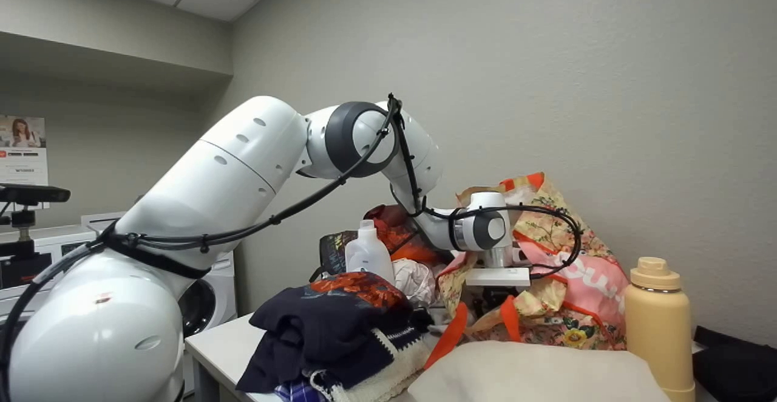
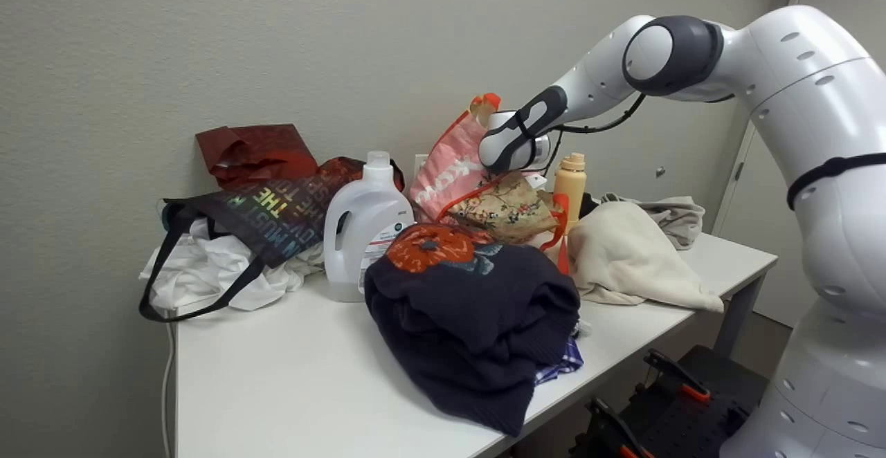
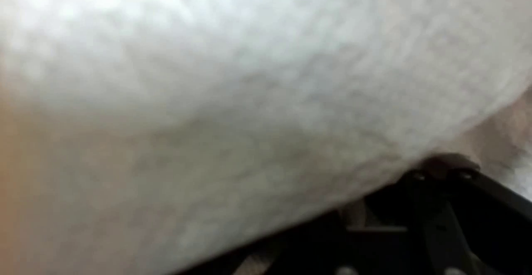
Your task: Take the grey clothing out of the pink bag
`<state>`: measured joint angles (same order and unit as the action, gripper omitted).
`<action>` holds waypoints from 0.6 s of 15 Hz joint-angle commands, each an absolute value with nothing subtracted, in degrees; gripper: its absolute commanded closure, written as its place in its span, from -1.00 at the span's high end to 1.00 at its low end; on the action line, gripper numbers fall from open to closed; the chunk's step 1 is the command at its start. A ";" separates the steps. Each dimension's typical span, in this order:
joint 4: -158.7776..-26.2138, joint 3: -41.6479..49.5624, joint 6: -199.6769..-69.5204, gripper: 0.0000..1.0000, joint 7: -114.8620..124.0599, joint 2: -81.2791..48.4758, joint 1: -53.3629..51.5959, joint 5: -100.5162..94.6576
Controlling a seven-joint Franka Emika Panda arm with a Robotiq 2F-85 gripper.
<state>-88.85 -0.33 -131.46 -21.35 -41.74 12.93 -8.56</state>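
A front-loading machine [image 1: 211,297], a detergent jug [image 2: 363,230] and heaped clothes [image 2: 471,316] mark this as a laundry room.

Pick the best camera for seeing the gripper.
Wrist view: the gripper shows close up at lower right, though dark, blurred and partly hidden by pale fabric. The exterior views show little: at most some dark parts by the pink bag; the rest is hidden.

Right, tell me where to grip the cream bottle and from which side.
Likely best by the cap, from straight above: the cream bottle stands upright, and its stepped cap is narrower than what lies below. In both exterior views the pink bag sits just left of it, so coming sideways from there looks awkward.
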 commanded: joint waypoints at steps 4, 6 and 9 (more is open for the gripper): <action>-88.99 -1.17 -132.03 -0.89 -23.16 -38.16 13.18 -5.10; -89.69 -1.48 -132.93 -0.90 -23.50 -36.13 13.05 -4.75; -90.40 -2.12 -134.59 -0.89 -24.24 -32.64 12.78 -4.36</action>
<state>-88.17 -1.33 -132.75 -21.58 -37.31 12.88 -6.05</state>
